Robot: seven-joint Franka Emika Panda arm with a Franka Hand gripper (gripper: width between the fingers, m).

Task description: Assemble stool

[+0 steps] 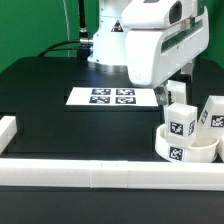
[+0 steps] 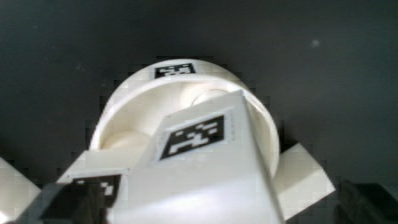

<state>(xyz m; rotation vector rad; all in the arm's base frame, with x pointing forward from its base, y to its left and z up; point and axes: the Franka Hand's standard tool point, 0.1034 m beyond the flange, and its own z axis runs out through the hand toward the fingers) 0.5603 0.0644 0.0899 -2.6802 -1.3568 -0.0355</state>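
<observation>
Your arm (image 1: pixel 150 40) reaches in from the back of the scene and bends down over the exterior view's right side, its bulky white wrist housing pointing downward. Your claw (image 1: pixel 173 93) hangs below it near the counter, with a dark finger (image 1: pixel 160 96) showing under the housing. Its jaws stand wide apart, and nothing is gripped between them.

Leg (image 1: pixel 181 118) upright on seat (image 1: pixel 185 150); marker board (image 1: pixel 112 97) in exterior view's middle
</observation>
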